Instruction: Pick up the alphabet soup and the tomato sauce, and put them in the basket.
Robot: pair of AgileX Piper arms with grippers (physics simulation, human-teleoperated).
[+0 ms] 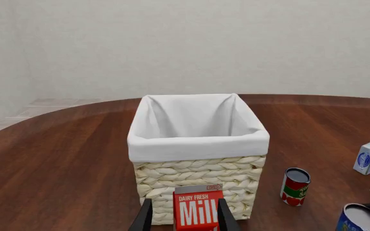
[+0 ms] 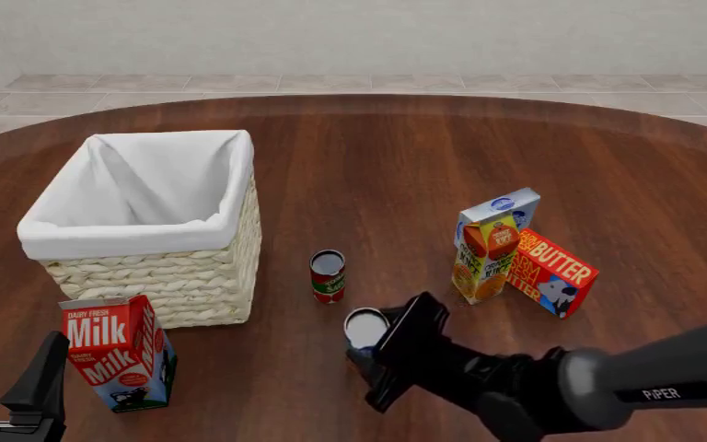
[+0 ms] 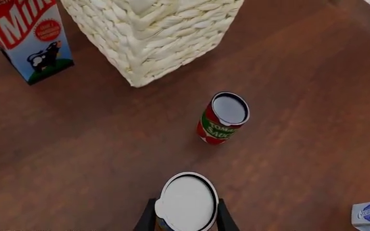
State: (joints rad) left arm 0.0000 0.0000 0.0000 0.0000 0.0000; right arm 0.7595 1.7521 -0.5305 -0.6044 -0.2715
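The alphabet soup (image 3: 186, 202), a can with a pale lid, sits between my right gripper's (image 3: 186, 219) fingers, which close against its sides. In the front view the can (image 2: 365, 327) is low over the table in front of the right gripper (image 2: 376, 354). The tomato sauce (image 2: 328, 275), a red and green can, stands upright just beyond it, also visible in both wrist views (image 3: 222, 119) (image 1: 295, 186). The basket (image 2: 194, 272) stands at the left, its white liner empty. My left gripper (image 2: 10, 373) hangs open at the near left edge.
A milk carton (image 2: 121, 354) stands in front of the basket, right of the left gripper. An orange juice carton (image 2: 486, 250), a blue-and-white carton (image 2: 510, 207) behind it, and a red butter box (image 2: 554, 272) cluster at the right.
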